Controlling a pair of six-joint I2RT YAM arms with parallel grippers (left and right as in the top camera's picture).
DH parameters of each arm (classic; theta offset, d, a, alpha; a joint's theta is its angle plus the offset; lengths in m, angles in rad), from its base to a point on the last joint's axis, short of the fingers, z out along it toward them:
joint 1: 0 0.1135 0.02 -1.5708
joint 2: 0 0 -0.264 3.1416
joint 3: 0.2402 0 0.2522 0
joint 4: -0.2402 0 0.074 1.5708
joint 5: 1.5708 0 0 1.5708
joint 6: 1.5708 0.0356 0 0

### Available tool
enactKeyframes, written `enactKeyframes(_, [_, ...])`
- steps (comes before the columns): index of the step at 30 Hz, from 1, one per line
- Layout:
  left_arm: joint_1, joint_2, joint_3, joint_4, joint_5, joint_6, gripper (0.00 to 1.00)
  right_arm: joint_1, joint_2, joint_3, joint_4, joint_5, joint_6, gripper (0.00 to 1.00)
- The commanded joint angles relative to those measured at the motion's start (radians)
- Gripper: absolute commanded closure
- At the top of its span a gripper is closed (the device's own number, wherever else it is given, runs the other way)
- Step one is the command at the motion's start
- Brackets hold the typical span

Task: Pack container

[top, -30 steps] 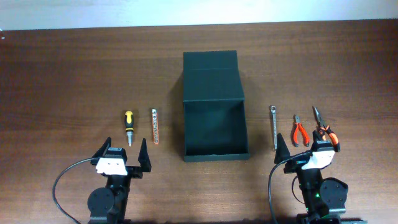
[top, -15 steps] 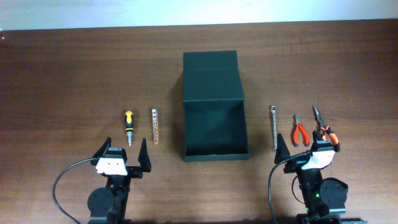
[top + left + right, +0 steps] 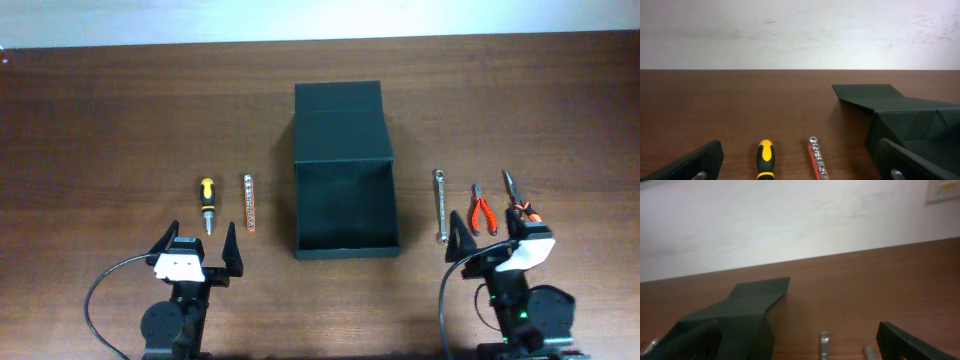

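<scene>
Plainly, nothing is packed yet: on the brown table [image 3: 120, 110] the container [image 3: 345, 175] sits at the centre, its flap lid laid back toward the far side and its inside showing no tools. Both arms sit at the near edge. The left gripper [image 3: 198, 235] has its jaws spread wide and empty, and the right gripper [image 3: 488, 228] is likewise wide apart and holds nothing. Right of the box lie a wrench [image 3: 440, 205], red-handled pliers [image 3: 483, 210] and long-nose pliers [image 3: 517, 200] in a row, the pliers just beyond the right gripper. Left of it lie a yellow-and-black screwdriver [image 3: 207, 203] and a red bit strip [image 3: 249, 203], just beyond the left gripper. The step in hand looks like the first pick. The next move probably calls for one arm to reach forward, lower over a tool and close across its width.
</scene>
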Motion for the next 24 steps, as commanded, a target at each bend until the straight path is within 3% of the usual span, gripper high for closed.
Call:
enactKeyframes(1, [0.007,-0.003,-0.006,-0.001,-0.004,0.019,0.01,0.004,0.146,0.177,-0.051,0.099,-0.057,0.01])
enactKeyframes(6, [0.007,-0.003,-0.006,-0.001,-0.004,0.019,0.01,0.003,0.524,0.5,-0.233,0.122,-0.057,0.01])
enactKeyframes(8, [0.007,-0.003,-0.006,-0.001,-0.004,0.019,0.01,0.004,0.784,0.776,-0.44,0.086,-0.064,0.01])
enactKeyframes(14, [0.007,-0.003,-0.006,-0.001,-0.004,0.019,0.01,0.005,1.183,1.265,-0.829,-0.013,-0.064,0.01])
enactKeyframes(17, [0.007,-0.003,-0.006,-0.002,-0.004,0.019,0.01,0.005,1.32,1.386,-0.953,-0.013,-0.064,0.01])
enactKeyframes(24, [0.007,-0.003,-0.006,-0.002,-0.004,0.019,0.01,0.005,1.538,1.399,-1.082,0.003,-0.063,0.01])
